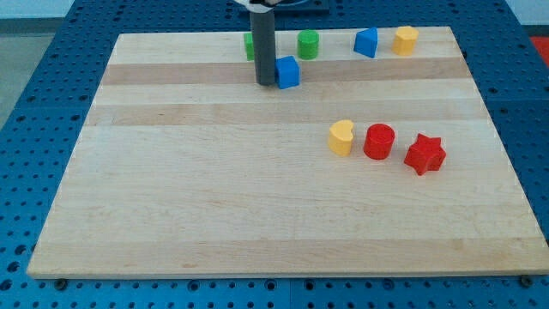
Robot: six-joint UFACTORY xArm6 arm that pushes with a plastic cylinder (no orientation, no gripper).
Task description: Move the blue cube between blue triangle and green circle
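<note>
The blue cube (pixel 288 72) sits near the view's top, a little right of centre. My tip (pixel 265 83) rests on the board right against the cube's left side. The green circle (pixel 308 43) stands just above and to the right of the cube. The blue triangle (pixel 366 42) lies further right along the top edge. The cube is below and left of the gap between the two.
A green block (pixel 249 45) is partly hidden behind the rod. A yellow block (pixel 405 39) sits right of the blue triangle. A yellow heart (pixel 341 137), a red cylinder (pixel 378 142) and a red star (pixel 425 154) line up at mid right on the wooden board (pixel 214 197).
</note>
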